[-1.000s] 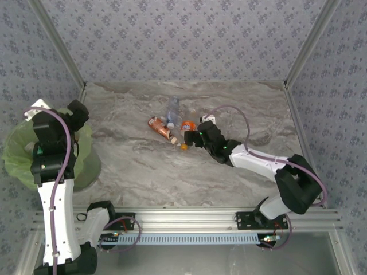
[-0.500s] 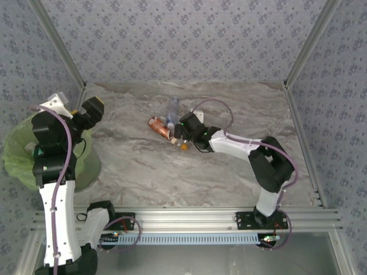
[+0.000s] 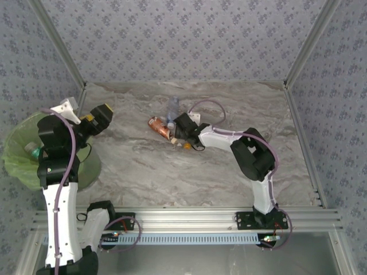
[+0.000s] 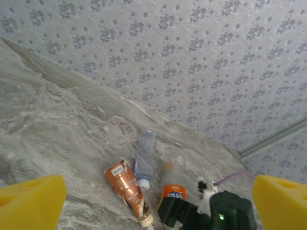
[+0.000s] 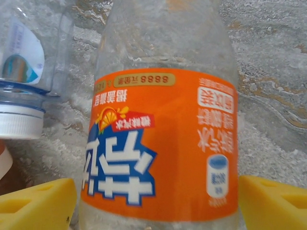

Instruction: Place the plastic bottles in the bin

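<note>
Taking in the patterned walls (image 3: 183,40) rising behind and to the right of the bin (image 3: 16,157). Seeing the marbled table (image 3: 143,172) spreading rightward from the bin, itself round, lined in pale green and sitting at the table's left edge.

Finding the left arm (image 3: 57,195) standing right against the bin's right side, overlapping its rim in the overhead view. Finding the right arm (image 3: 252,154) reaching from far right of the bin back toward it, folding sharply at the elbow.

Noting the left gripper (image 3: 103,113) hanging just up and right of the bin, gaping wide, its yellow fingers (image 4: 31,201) gripping nothing. Noting the right gripper (image 3: 182,133) lying low over the table, well right of the bin, straddling the orange-labelled bottle (image 5: 158,143), with yellow pads (image 5: 38,201) sitting tight at both sides of it. Not being able to tell whether squeezing or merely flanking.

Spotting three plastic bottles (image 3: 163,126) bunching together mid-table, well apart from the bin:
- The orange-labelled one lying farthest from the bin.
- The clear bottle (image 4: 145,158) lying just bin-ward of it, its white cap (image 5: 17,125) ending beside the next.
- The crushed brown-labelled bottle (image 4: 125,184) lying nearest the bin.
</note>
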